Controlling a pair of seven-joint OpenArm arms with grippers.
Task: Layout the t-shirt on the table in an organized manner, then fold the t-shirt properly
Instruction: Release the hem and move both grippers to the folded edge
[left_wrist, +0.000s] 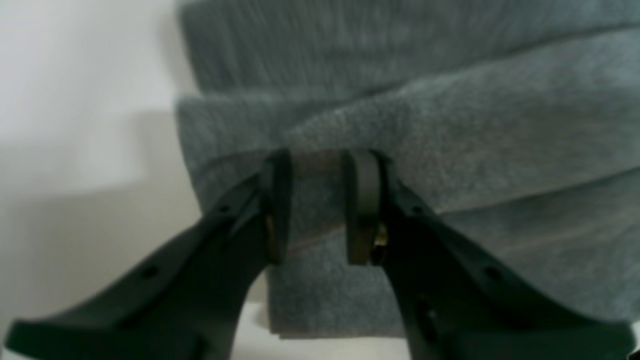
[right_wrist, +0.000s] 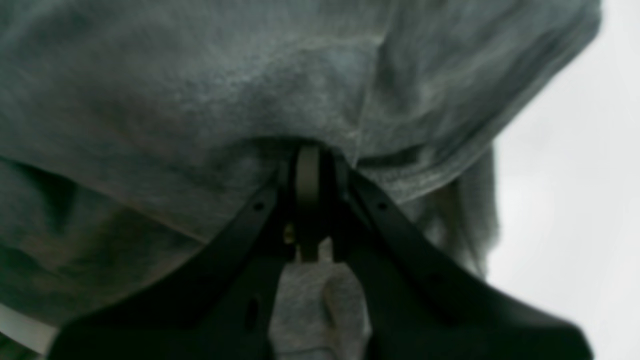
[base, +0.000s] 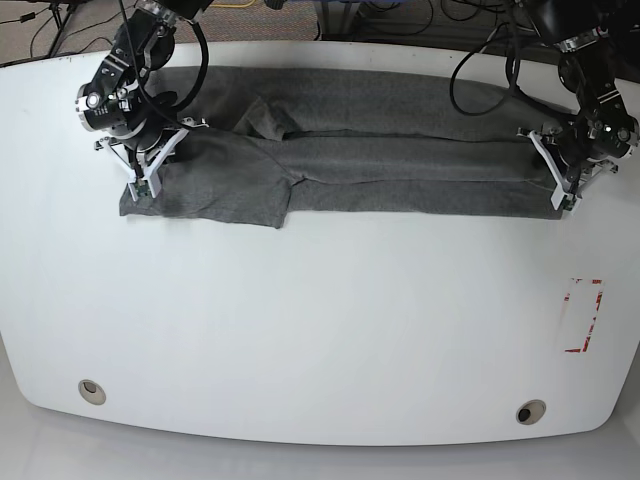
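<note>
Right gripper (right_wrist: 308, 165), at about 9 o'clock of the table (base: 320, 330) in the base view, is clenched tight on a bunched fold of the t-shirt (base: 380, 150); its jaws meet with grey cloth pinched between and draping over them. Left gripper (left_wrist: 322, 200), at about 3 o'clock of the garment, has its two pads standing apart with a fold of cloth lying between them; whether they truly bite the fabric I cannot tell, since a gap shows between the pads. In the base view each gripper sits at one end of the shirt: the right gripper (base: 145, 165) at the sleeve end, the left gripper (base: 565, 165) at the far hem.

The t-shirt lies stretched as a long band across the 12 o'clock part of the table, already doubled lengthwise, with one sleeve flap hanging toward 6 o'clock near the right gripper; the near half of the table, with its red-and-white tape mark (base: 582, 315) at about 4 o'clock and two round holes (base: 92, 391), is well apart from it.

By my judgement the cloth is light, soft and limp; it will sag and crease between the two holds, and slide easily on the glossy top; it will not break. The best purchase looks to be at the doubled edges and end corners, where several layers give the pads something thick to pinch; both ends should be carried together so the fold stays even.
</note>
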